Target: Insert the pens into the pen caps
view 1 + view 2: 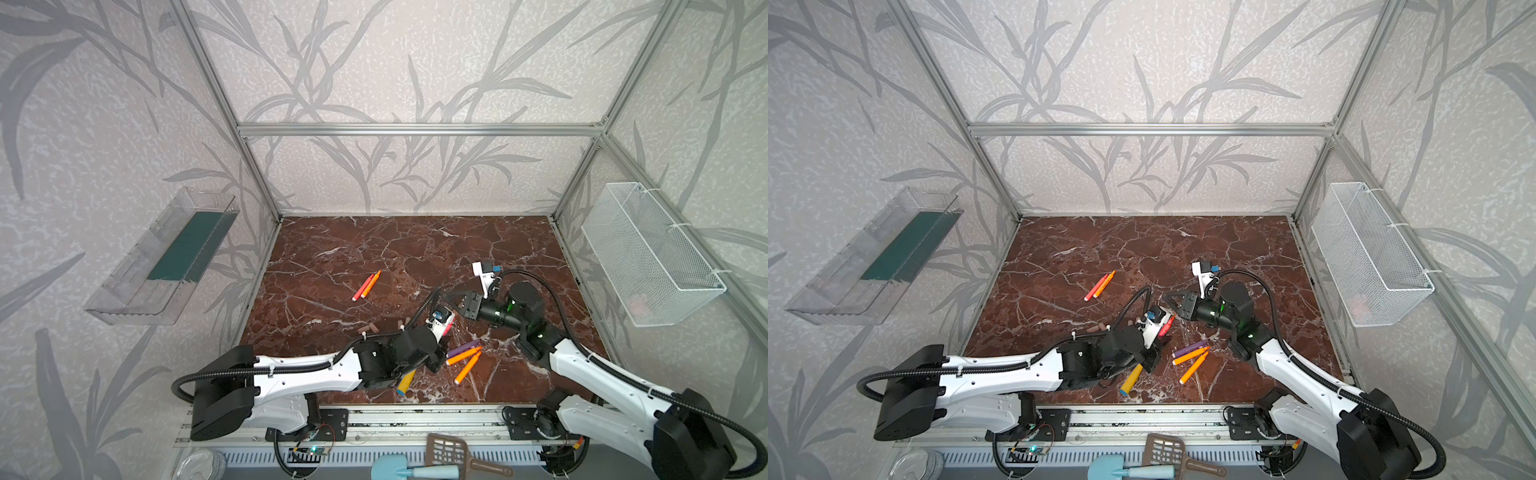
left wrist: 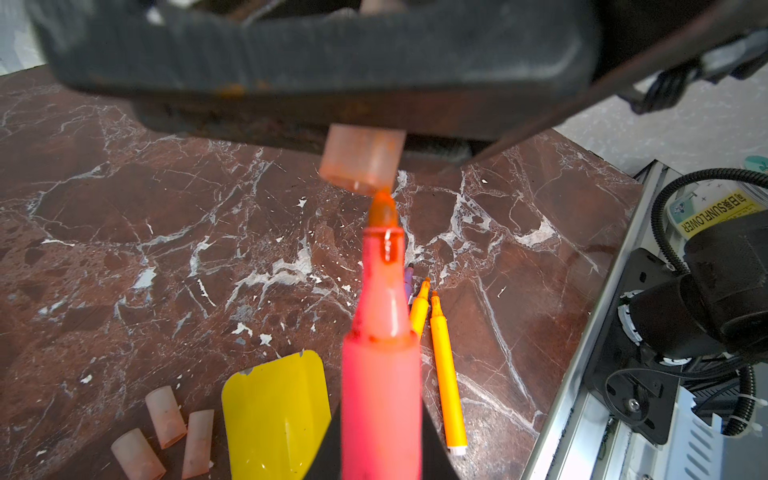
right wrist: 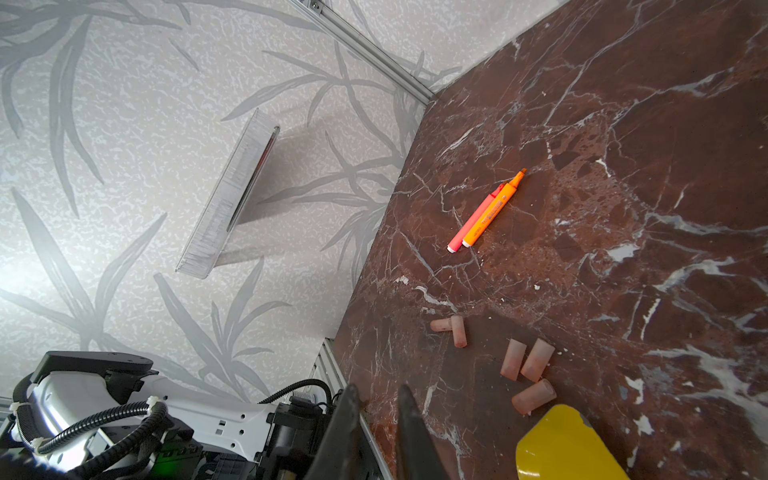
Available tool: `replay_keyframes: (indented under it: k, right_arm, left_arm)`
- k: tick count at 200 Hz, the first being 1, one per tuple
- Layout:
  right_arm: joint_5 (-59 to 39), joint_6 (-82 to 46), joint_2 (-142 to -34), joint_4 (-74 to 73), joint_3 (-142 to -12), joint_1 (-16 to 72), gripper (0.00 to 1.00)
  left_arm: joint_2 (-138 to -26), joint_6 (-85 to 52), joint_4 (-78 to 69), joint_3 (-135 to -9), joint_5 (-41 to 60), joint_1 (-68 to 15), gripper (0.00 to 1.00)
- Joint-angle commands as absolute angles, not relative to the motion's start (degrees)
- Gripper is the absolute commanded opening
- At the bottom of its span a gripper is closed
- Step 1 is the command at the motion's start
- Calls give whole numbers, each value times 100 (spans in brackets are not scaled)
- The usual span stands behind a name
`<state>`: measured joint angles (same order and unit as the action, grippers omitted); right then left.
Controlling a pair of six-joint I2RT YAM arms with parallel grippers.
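Right wrist view: the right gripper (image 3: 376,395) shows only its 2 dark fingertips, set close together. What they pinch is hidden here. The yellow shovel (image 3: 569,449) lies near them. 3 loose caps (image 3: 528,372) lie just beside the shovel. 2 more caps (image 3: 451,330) lie a little farther from it, touching each other. Well beyond the shovel sits the far pair (image 3: 484,214), a red-pink pen and an orange pen touching side by side, both uncapped.

Left wrist view: the left gripper (image 2: 380,455) is clamped on the held pen (image 2: 380,374), a red-pink one whose barrel passes just beside the shovel's blade. The held cap (image 2: 361,160) juts from under a finger of the right gripper, pinched there. The pen's tip meets the rim of the cap's open mouth and is not yet inside. A purple pen (image 2: 409,276) and 2 orange pens (image 2: 442,365) lie bare on the side of the shovel away from the 3 loose caps.

In both top views the grippers meet beyond the shovel, whose handle sticks out from under the left arm (image 1: 307,370).

As I judge it, 0 of 6 pens are capped. The first joining is in hand, with 5 pens and 5 caps left.
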<state>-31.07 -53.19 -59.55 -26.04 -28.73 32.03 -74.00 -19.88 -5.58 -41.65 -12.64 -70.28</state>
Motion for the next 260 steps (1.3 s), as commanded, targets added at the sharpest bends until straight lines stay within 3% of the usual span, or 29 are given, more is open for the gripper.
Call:
replay_keyframes:
  k: [1,260]
  right_arm:
    - [-3255,-5344,-5964,-2805,-2840,3247,0]
    - [-3006,-5239,-5996,-2794,-2856,3645,0]
  left_arm:
    - [-7417,-1916,-606,-4171,-1480,-7034,0]
    - [-7310,-1605,-636,-4435,-1753,-7031,0]
